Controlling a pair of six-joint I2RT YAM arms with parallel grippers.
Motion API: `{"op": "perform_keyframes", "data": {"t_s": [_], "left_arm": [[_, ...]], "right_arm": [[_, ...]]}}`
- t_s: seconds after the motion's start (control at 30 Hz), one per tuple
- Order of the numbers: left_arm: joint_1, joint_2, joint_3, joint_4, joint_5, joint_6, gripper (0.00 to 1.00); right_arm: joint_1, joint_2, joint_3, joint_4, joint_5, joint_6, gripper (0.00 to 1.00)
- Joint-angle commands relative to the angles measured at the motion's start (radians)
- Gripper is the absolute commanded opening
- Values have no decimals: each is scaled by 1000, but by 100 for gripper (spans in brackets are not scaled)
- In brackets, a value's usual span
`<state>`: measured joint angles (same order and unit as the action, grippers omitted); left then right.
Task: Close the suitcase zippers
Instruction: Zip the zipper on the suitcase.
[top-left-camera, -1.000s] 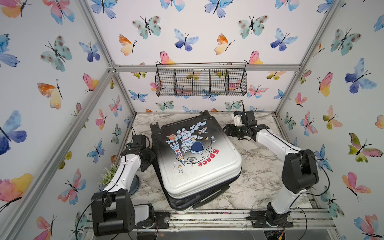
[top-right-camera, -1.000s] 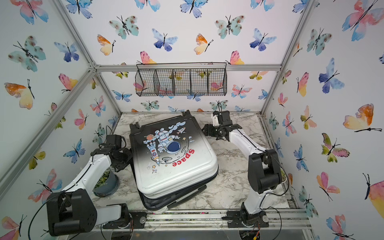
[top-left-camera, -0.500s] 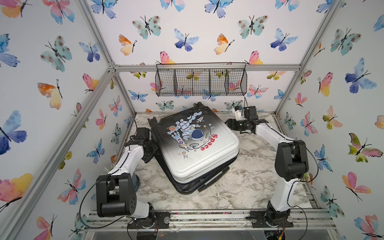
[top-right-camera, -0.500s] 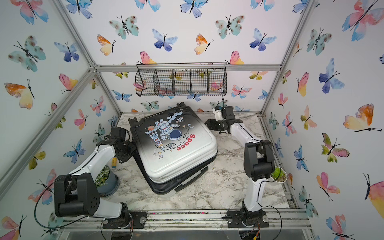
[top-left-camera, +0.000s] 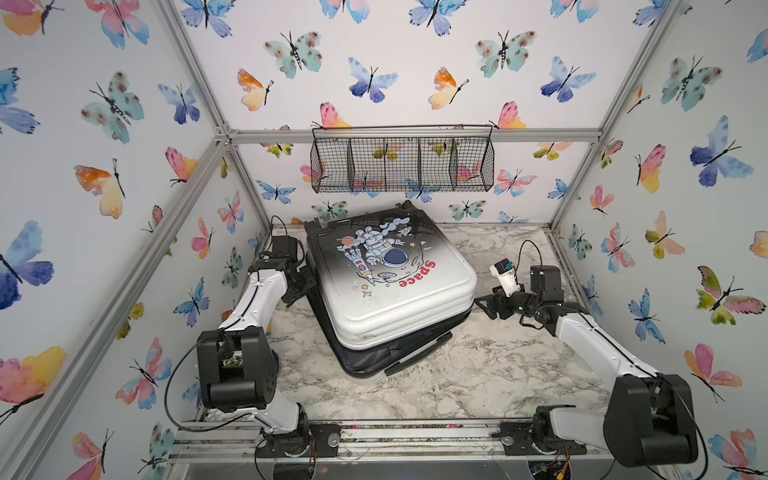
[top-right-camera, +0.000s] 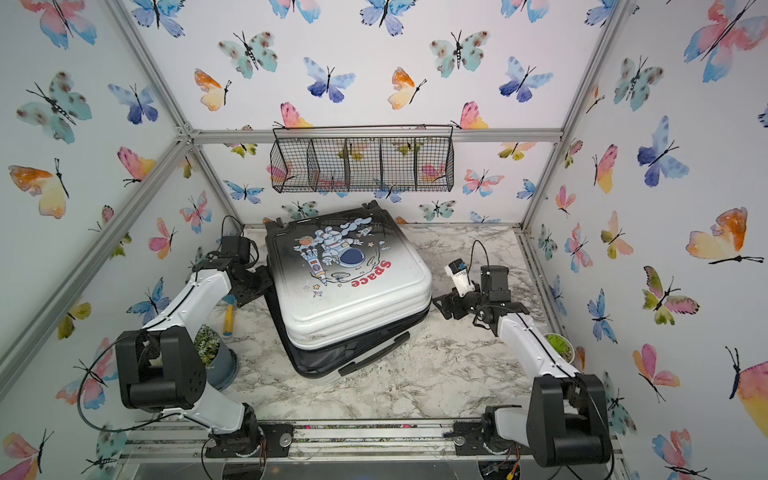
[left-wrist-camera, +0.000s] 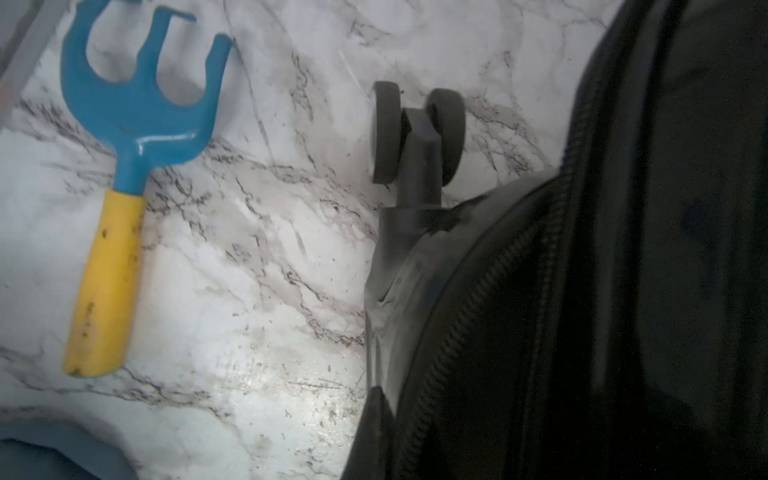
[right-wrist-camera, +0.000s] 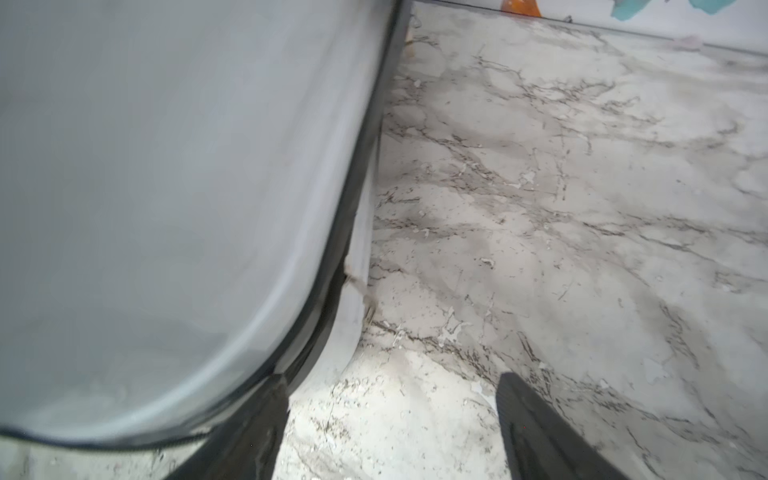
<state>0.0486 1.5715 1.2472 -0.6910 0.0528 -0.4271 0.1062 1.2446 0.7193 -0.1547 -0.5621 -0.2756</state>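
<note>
Marbled counter (top-left-camera: 478, 374) is occupied, toward the back, by the suitcase (top-left-camera: 390, 291), laid flat, printed shell up, its near edge gaping. The left pincer (top-left-camera: 301, 286) is closed tight at the rim; whether a pull is pinched cannot be told. The right pincer (right-wrist-camera: 392, 380) is spread wide, empty, just beside a corner on the opposite side. The shell is judged stiff, smooth, light and prone to sliding; the zippers (left-wrist-camera: 469, 316) are best taken by their pulls, the case braced.

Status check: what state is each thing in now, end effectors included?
suitcase: lying flat, lid up, near edge gaping.
zippers: undone along that gap.
left end effector: shut, at the suitcase's side.
right end effector: open, holding nothing.
hand rake: lying flat.
</note>
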Motion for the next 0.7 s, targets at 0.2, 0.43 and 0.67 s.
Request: {"op": "perform_keyframes", "data": {"t_s": [0.2,0.43,0.67], "left_arm": [[56,53,219,39,98,298,0],[105,105,277,11,112,411,0],[109,130,296,34,187,445,0]], "right_arm": [[4,191,-6,117,-392,-302,76],[4,318,42,174,-407,-400,76],[29,448,162,86,-451,-425,67]]}}
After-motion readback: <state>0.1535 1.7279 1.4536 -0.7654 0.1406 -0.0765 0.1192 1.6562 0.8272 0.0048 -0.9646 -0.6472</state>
